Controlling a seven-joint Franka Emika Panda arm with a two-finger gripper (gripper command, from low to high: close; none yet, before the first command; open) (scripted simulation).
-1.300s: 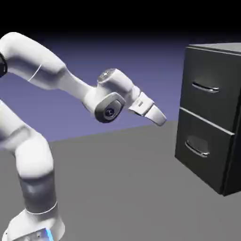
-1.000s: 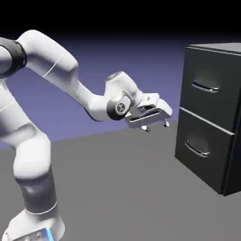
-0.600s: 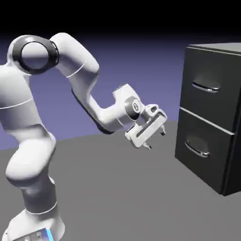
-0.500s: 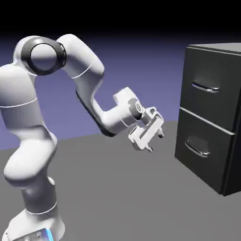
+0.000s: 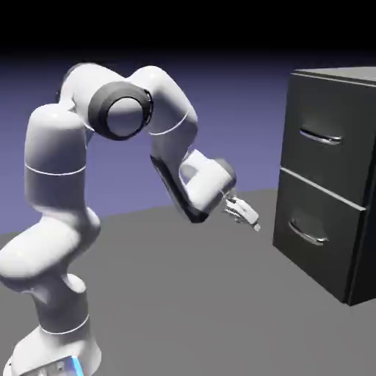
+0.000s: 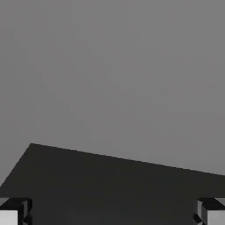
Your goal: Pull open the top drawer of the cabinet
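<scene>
The cabinet [image 5: 330, 183] is a tall dark grey box at the exterior view's right. Its top drawer [image 5: 327, 139] sits flush and closed, with a curved silver handle [image 5: 320, 136]. The lower drawer [image 5: 316, 228] carries the same kind of handle. My gripper [image 5: 250, 219] hangs left of the cabinet, level with the lower drawer's upper part and apart from its front. In the hand view the two fingertips [image 6: 13, 215] stand far apart at the bottom corners, open, with nothing between them. A dark surface [image 6: 114, 189] fills the lower part of that view.
The grey table [image 5: 191, 294] stretches between the robot's base [image 5: 51, 352] and the cabinet. The arm's elbow [image 5: 121, 110] is folded high at the exterior view's left.
The arm has folded and turned, its elbow swinging rightward and slightly down. The gripper has dropped lower and rotated, ending closer to the cabinet's lower drawer. The jaws have stayed open.
</scene>
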